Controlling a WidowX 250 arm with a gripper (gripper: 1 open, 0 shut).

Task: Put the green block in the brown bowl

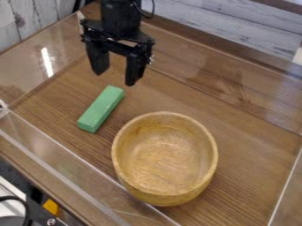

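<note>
With its jaws spread wide and nothing held, the gripper (117, 78) poised near the green block (101, 109) (flat on the table (71, 101)).

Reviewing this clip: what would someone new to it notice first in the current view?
Probably the brown bowl, large and round at the lower middle of the view. Next comes the bright green block, lying flat on the wooden table to the left of the bowl in the picture. Above the block, the dark claw stands out, open and holding nothing.
</note>
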